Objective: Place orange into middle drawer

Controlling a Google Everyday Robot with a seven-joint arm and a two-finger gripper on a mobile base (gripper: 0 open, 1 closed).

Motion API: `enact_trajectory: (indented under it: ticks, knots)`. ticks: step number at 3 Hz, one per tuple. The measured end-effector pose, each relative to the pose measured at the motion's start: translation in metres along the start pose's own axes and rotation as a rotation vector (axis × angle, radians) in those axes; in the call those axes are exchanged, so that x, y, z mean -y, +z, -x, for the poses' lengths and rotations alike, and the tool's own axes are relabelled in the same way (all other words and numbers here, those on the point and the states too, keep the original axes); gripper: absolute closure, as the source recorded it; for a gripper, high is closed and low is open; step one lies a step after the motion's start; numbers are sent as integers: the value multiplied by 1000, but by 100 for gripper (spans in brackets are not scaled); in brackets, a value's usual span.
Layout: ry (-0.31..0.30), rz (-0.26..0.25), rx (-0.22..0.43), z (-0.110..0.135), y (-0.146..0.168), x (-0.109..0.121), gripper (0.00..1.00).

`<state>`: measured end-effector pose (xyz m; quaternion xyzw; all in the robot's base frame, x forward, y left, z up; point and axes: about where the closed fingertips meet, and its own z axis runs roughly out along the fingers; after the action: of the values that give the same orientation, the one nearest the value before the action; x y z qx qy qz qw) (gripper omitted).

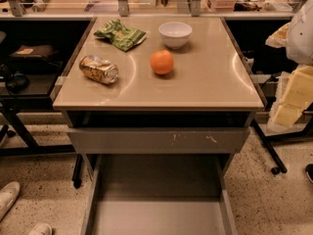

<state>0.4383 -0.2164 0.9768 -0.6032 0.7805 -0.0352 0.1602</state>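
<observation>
The orange (162, 62) is round and bright and sits on the tan cabinet top (205, 82), just in front of a white bowl (175, 34). The middle drawer (156, 199) is pulled out towards me at the bottom of the view and shows a plain grey floor and low side walls. My gripper (289, 99) is a pale blocky shape at the right edge, off the cabinet's right side and well away from the orange. It holds nothing that I can see.
A crushed golden-brown can (99, 69) lies at the left of the top. A green snack bag (120, 34) lies at the back left. A grey drawer front with pale scratches (156, 140) sits above the open drawer. Shoes (10, 199) stand on the floor at left.
</observation>
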Motion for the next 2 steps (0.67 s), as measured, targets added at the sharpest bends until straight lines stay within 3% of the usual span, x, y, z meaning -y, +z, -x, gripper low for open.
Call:
enact_trajectory:
  ticks: [1,2]
  knots:
    - [0,-4,4,1,0,1,0]
    - [-24,-43,75,16,6,16,0]
